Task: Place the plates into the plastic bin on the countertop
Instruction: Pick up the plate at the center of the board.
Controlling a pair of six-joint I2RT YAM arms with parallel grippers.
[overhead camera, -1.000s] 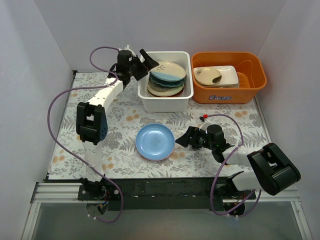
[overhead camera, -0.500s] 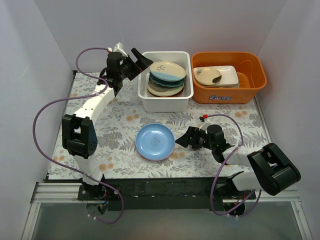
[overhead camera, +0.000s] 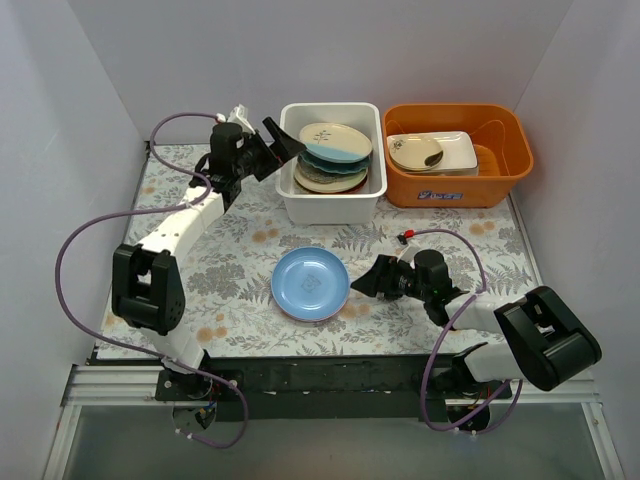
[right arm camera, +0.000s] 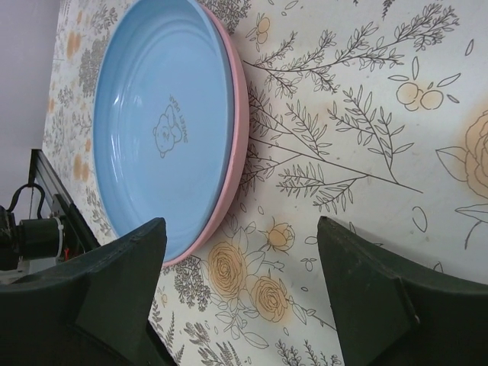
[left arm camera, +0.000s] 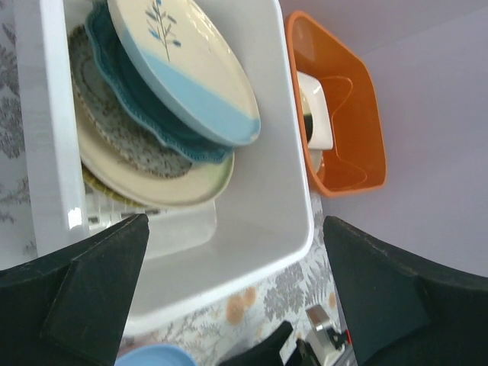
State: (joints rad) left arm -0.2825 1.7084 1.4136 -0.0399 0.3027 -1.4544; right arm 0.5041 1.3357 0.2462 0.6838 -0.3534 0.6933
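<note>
Two stacked plates [overhead camera: 310, 284], blue over pink, lie on the countertop [overhead camera: 232, 268].

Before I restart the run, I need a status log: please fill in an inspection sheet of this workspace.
Surface: countertop, leaf-and-flower print.
Job's things: blue plate atop pink plate on countertop; stacked plates in white plastic bin.
Clutter: orange tub holding rectangular white dish and beige bowl.
Grippers: left gripper open, empty, by bin's left rim; right gripper open, empty, beside blue plate.
Cables: purple cables looping off both arms.
Surroundings: plain white walls.
</note>
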